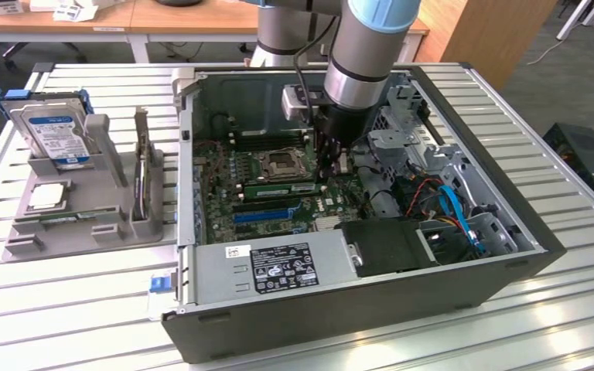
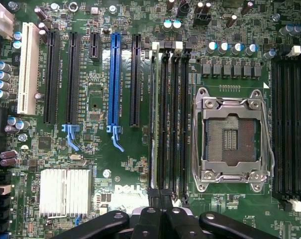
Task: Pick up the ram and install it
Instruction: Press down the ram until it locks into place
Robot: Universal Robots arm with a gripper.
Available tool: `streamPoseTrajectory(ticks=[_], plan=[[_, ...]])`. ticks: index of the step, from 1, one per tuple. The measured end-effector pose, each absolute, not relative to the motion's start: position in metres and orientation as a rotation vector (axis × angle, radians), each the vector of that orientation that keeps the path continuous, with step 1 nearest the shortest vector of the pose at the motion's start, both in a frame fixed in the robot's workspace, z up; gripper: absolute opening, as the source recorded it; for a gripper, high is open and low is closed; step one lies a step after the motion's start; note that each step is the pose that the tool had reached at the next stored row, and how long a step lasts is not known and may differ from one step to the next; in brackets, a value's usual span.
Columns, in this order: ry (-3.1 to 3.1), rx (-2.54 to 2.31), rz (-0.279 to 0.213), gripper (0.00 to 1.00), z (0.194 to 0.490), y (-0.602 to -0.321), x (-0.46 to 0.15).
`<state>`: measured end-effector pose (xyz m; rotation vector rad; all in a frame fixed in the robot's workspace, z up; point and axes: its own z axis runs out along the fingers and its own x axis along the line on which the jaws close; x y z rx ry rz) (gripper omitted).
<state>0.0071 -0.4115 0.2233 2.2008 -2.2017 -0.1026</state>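
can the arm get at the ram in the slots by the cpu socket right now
Probably yes: the end effector sits just above one end of the ram, which stands in the slot bank beside the empty cpu socket, and nothing lies between them.

The arm (image 1: 371, 46) is reaching straight down, wrist vertical. The gripper (image 1: 330, 164) is pointing downward with its fingers (image 2: 162, 219) pressed together, closed, their black linkages showing in the wrist view.
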Motion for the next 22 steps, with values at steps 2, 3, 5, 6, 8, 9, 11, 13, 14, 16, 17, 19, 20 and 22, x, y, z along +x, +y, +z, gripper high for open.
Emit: streamPoseTrajectory(ticks=[2,3,5,6,8,9,11,13,14,16,17,19,20,22], plan=[[-2.202,2.201,-0.103,0.11,0.223,-0.411,0.007],[-2.202,2.201,-0.103,0.11,0.223,-0.411,0.007],[-2.202,2.201,-0.102,0.11,0.223,-0.412,0.007],[-2.202,2.201,-0.102,0.11,0.223,-0.411,0.007],[-2.202,2.201,-0.103,0.11,0.223,-0.411,0.007],[-2.202,2.201,-0.103,0.11,0.223,-0.411,0.007],[-2.202,2.201,-0.103,0.11,0.223,-0.411,0.007],[-2.202,2.201,-0.103,0.11,0.224,-0.411,0.007],[-2.202,2.201,-0.103,0.11,0.225,-0.411,0.007],[-2.202,2.201,-0.103,0.11,0.227,-0.411,0.007],[-2.202,2.201,-0.103,0.11,0.229,-0.411,0.007],[-2.202,2.201,-0.103,0.11,0.232,-0.411,0.007],[-2.202,2.201,-0.103,0.11,0.233,-0.411,0.007],[-2.202,2.201,-0.103,0.11,0.236,-0.411,0.007]])
